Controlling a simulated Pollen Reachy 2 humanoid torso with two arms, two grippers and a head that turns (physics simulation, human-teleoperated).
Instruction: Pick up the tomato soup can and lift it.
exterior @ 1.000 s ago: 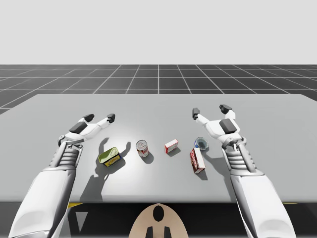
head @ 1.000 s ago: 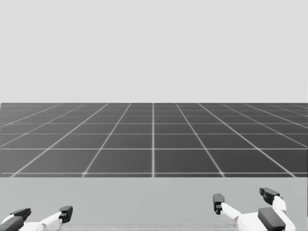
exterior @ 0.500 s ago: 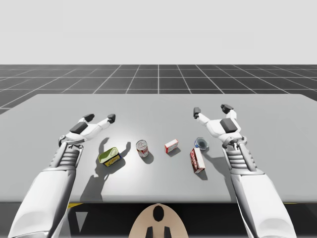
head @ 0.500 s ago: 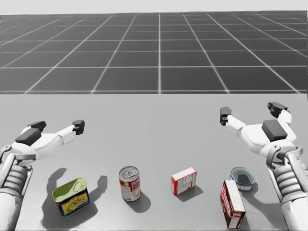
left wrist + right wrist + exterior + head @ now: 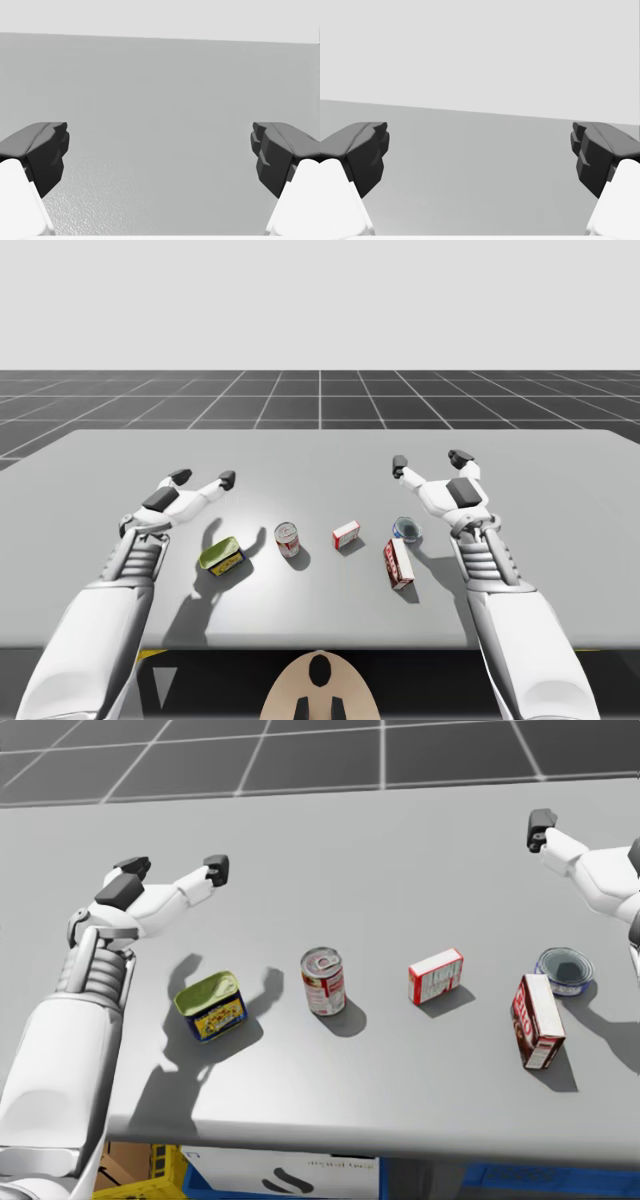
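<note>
In the high view the tomato soup can point(image 5: 287, 539) stands upright on the grey counter point(image 5: 320, 455), inside a loose row of things. At its left lies a blue tin with a green lid point(image 5: 221, 555). At its right are a small red and white box point(image 5: 346, 534), then a low round blue tin point(image 5: 406, 529) and, just in front of that one, a longer red box point(image 5: 398, 563). My left arm point(image 5: 140, 545) comes in from the left side; the left jaws are spread and hang above the counter, behind the green-lidded tin and apart from the can. My right arm point(image 5: 482, 550) comes in from the right side, and the right jaws are spread too, behind the round tin.

In the head view the can point(image 5: 323, 981) is between the green-lidded tin point(image 5: 210, 1006) and the small box point(image 5: 436, 976) – it touches neither. The left arm point(image 5: 100, 960) holds the left jaws wide open, well apart from the can.

In the left wrist view the left jaws stand far apart, with grey counter point(image 5: 160, 125) ahead of them.

In the right wrist view the right jaws stand equally far apart – the counter point(image 5: 480, 170) lies ahead.
</note>
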